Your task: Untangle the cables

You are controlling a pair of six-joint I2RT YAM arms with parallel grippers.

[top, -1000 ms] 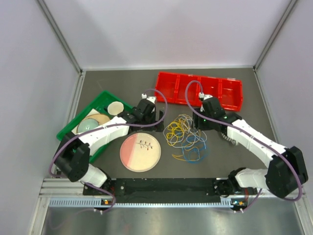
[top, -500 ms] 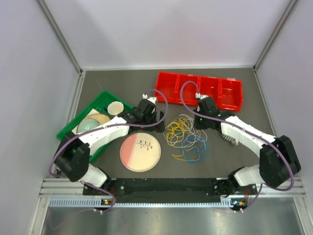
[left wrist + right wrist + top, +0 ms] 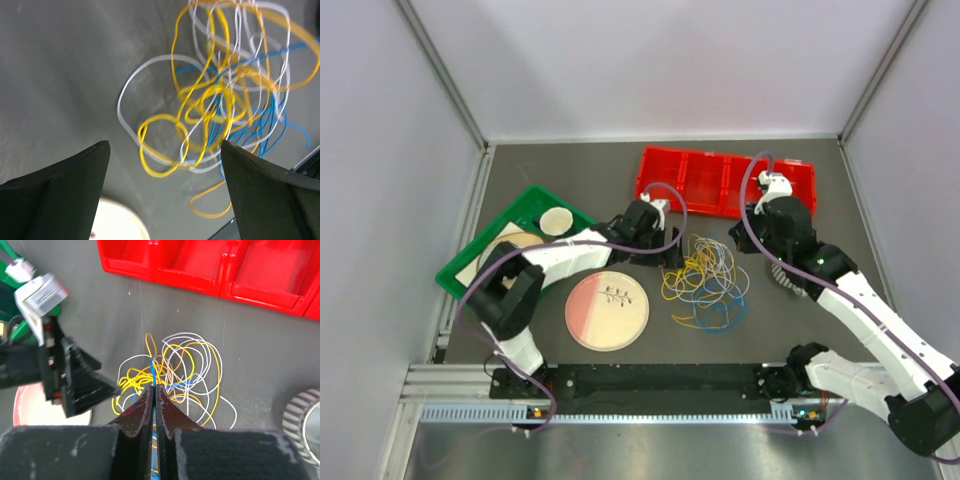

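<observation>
The cables (image 3: 705, 283) lay knotted mid-table, the right gripper (image 3: 154, 389) at their two o'clock, fingers pinched on what looked like a blue strand (image 3: 152, 367) — likely to draw it free — the left gripper (image 3: 164, 144) at ten o'clock spread wide, holding nothing.

Tangled yellow, blue and white cables (image 3: 705, 285) beside a pink plate (image 3: 607, 310)

The cables (image 3: 705, 285) are yellow, blue and white on a dark grey table (image 3: 570, 175). The far bin (image 3: 720, 180) is red and the left tray (image 3: 470, 262) green. The near plate (image 3: 607, 310) is pink and cream with a dark sprig.
</observation>
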